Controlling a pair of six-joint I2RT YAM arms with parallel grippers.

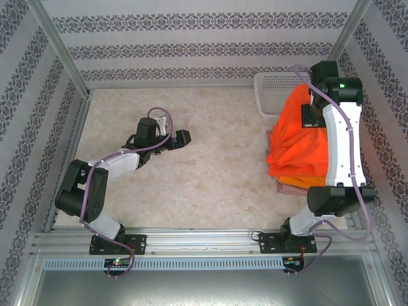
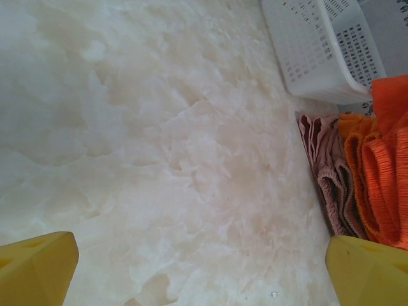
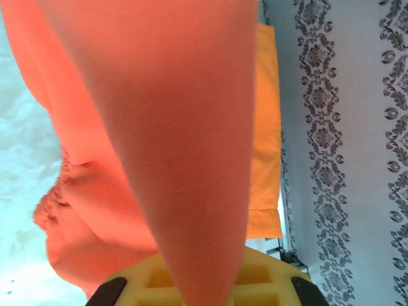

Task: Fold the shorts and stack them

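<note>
The bright red-orange shorts (image 1: 295, 137) drape over a pile at the table's right side. Under them lie the orange shorts (image 1: 299, 171) and the dusty pink shorts (image 1: 288, 187). My right gripper (image 1: 310, 115) is above the pile's far end, shut on a fold of the red-orange shorts (image 3: 172, 115), which hangs from the jaws (image 3: 203, 290). The orange shorts (image 3: 266, 127) show behind that fold. My left gripper (image 1: 182, 137) hovers open over bare table left of centre, its yellow fingertips (image 2: 35, 268) wide apart. In the left wrist view the pile's edge is at right: pink (image 2: 328, 175), orange (image 2: 357, 153), red-orange (image 2: 390, 159).
A white mesh basket (image 1: 273, 90) stands at the back right, touching the far end of the pile, and appears again as the basket (image 2: 319, 44) in the left wrist view. Patterned walls enclose the table on three sides. The marbled tabletop (image 1: 217, 172) lies between the arms.
</note>
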